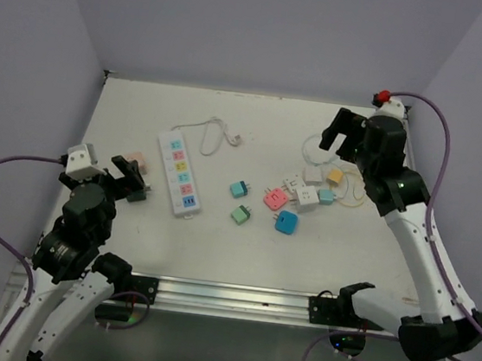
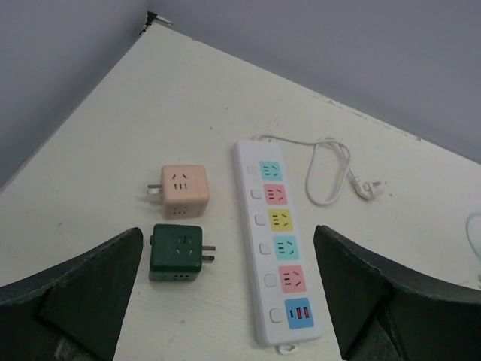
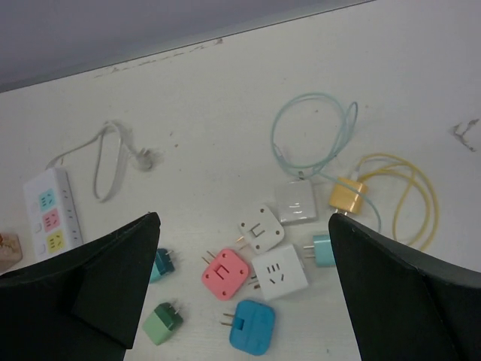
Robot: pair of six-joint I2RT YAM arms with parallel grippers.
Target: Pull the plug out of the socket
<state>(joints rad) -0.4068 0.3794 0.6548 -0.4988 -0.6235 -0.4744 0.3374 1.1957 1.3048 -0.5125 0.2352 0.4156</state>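
Observation:
The socket (image 1: 180,176) is a long white power strip lying left of centre; its coloured outlet faces (image 2: 274,241) all show bare, with no plug in any of them. Its white cord (image 1: 216,134) curls behind it. A dark green cube plug (image 2: 176,252) and a peach one (image 2: 184,190) lie loose just left of the strip. My left gripper (image 1: 132,181) hovers open over these, and in the wrist view the left gripper (image 2: 229,233) frames the green cube and the strip's near end. My right gripper (image 1: 333,134) hangs open at the far right, above other loose plugs (image 3: 225,274).
Right of centre lies a scatter of plugs: pink (image 1: 275,198), blue (image 1: 287,222), green (image 1: 240,214), teal (image 1: 240,189) and white (image 1: 307,195). A yellow charger (image 3: 346,195) with its looped cable and a pale teal cable (image 3: 312,128) lie behind them. Walls close in the table.

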